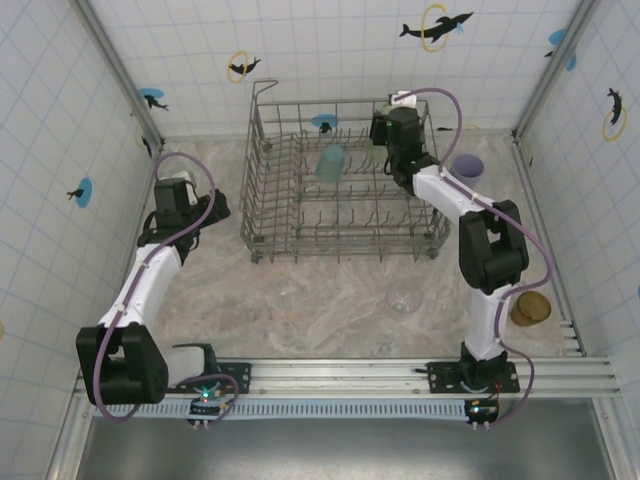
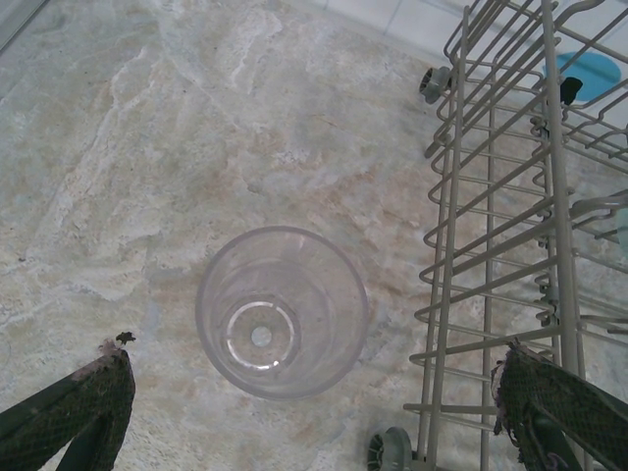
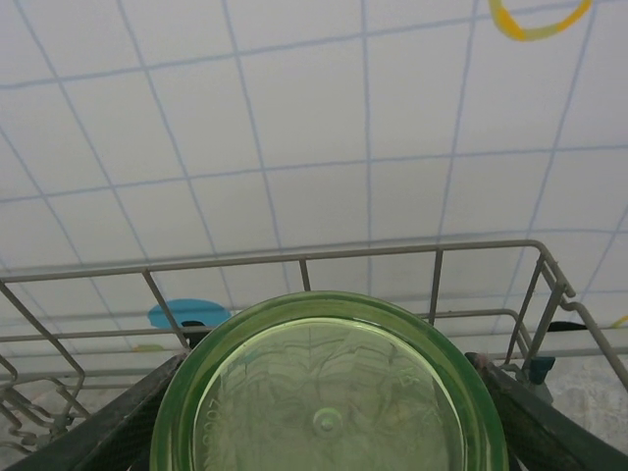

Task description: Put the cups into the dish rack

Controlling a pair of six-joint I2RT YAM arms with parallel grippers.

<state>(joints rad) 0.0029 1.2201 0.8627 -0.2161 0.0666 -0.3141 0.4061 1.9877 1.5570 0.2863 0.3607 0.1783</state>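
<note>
Rack [image 1: 345, 247] with teal cup [image 1: 331, 162] inside

White tiled walls [image 1: 200, 40] stand behind the marble-patterned table [image 1: 320, 290] and on both its sides. Dark dolphin stickers [image 1: 437, 26], some with yellow rings, dot the walls above the table. A metal rail [image 1: 340, 372] runs along the table's near edge.

- Left arm [image 1: 150, 282] and right arm [image 1: 490, 250]: smooth white shells between chunky black joint housings.
- A lavender cable [image 1: 186, 156] loops along each arm.
- Black base plates [image 1: 470, 375], with small lit boards [image 1: 205, 400] below.
- Fingers [image 2: 83, 407] are dark, cross-hatched and frayed at the edges.
</note>
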